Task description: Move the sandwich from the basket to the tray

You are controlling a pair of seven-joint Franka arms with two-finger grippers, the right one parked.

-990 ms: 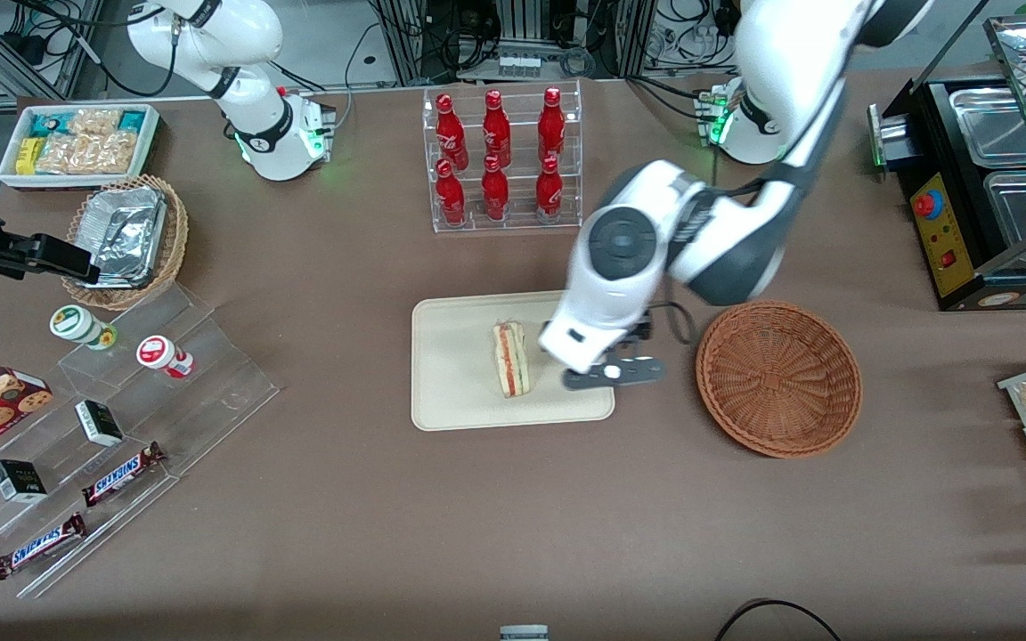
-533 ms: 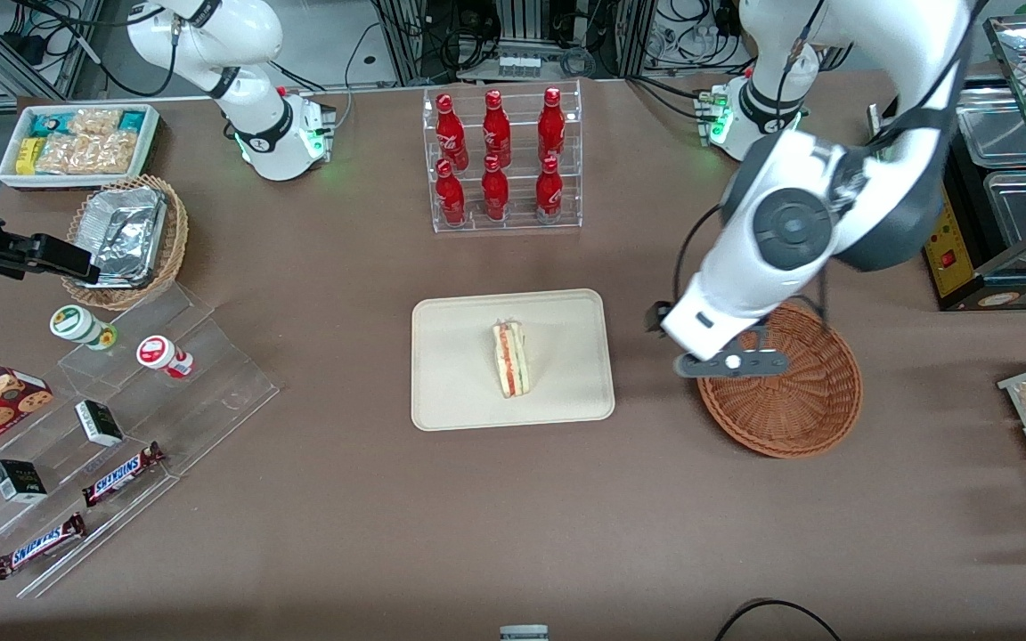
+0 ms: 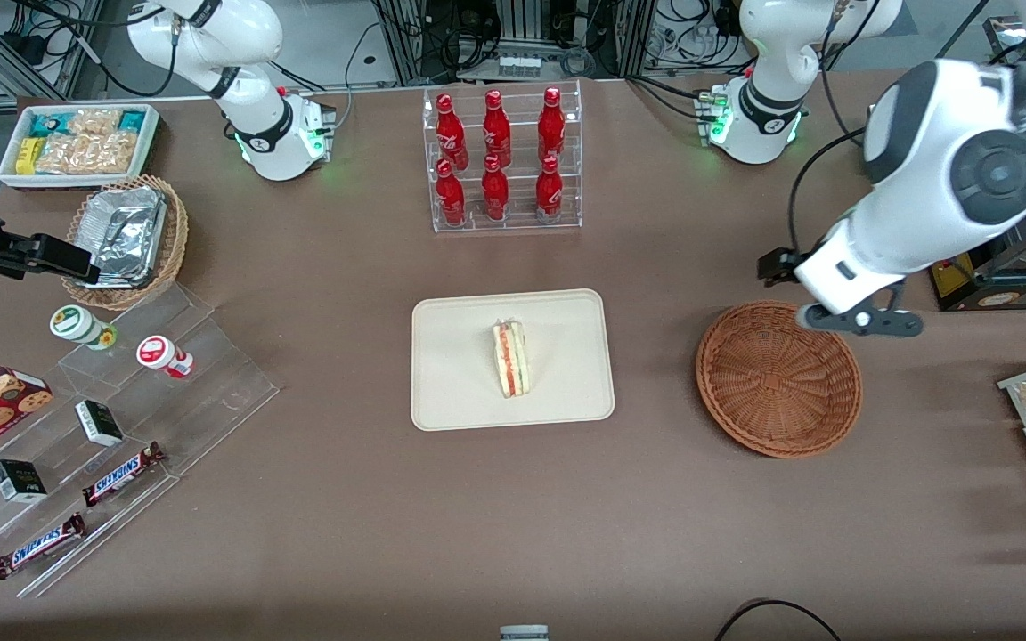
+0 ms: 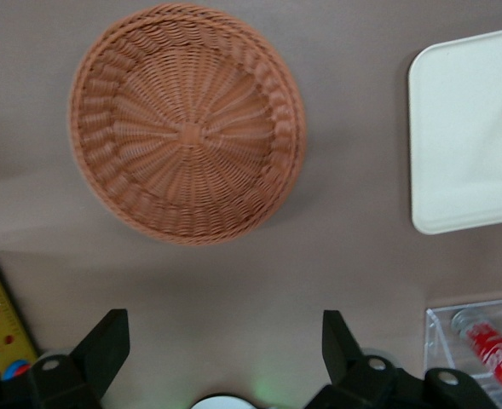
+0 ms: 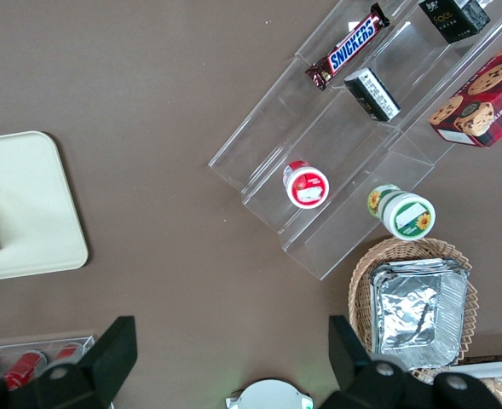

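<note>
Now my gripper (image 4: 221, 354) hangs wide open and empty above the round reddish-brown wicker basket (image 3: 778, 378) (nothing left inside), since the layered triangular sandwich (image 3: 510, 359) lies well off on the cream-beige rectangular tray (image 3: 460, 392), so I judge the delivery done.

In the left wrist view the tray (image 4: 468, 136) is cut off by the edge, so the sandwich (image 3: 510, 359) on it stays unseen there. The claw (image 3: 860, 320) hangs above the desk (image 3: 513, 516) beside the basket (image 3: 778, 378); only its finger (image 4: 104, 349) bases show.
</note>
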